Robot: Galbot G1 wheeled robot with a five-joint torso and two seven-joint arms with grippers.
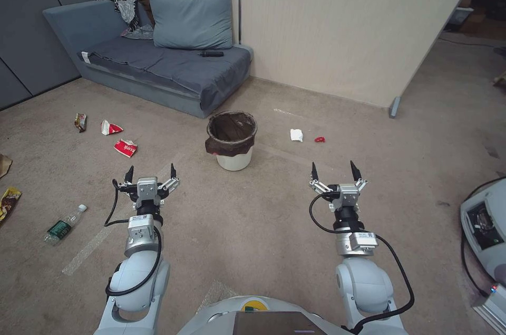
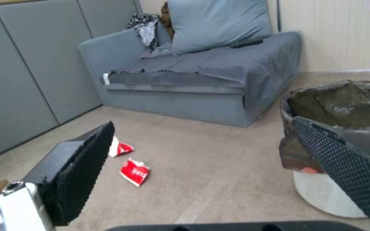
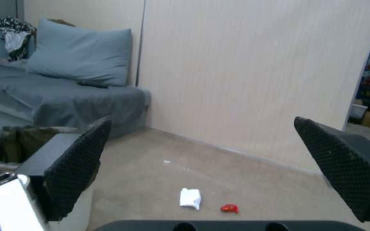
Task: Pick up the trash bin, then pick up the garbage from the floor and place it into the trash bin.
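Trash bin (image 1: pixel 232 140) stood ungrasped between your wide-open, empty left tool (image 1: pixel 151 172) and right tool (image 1: pixel 334 171); you needed a rim pinch.

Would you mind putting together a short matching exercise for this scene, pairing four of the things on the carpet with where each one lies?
Things:
1. trash bin
2. white tissue
3. clear bottle
4. red-white packets

Places:
A. beside a tiny red scrap, ahead of the right gripper
B. nearest the robot, outside the left gripper
C. upright by the sofa corner
D. between the bin and the far-left litter

Pairs: 1-C, 2-A, 3-B, 4-D
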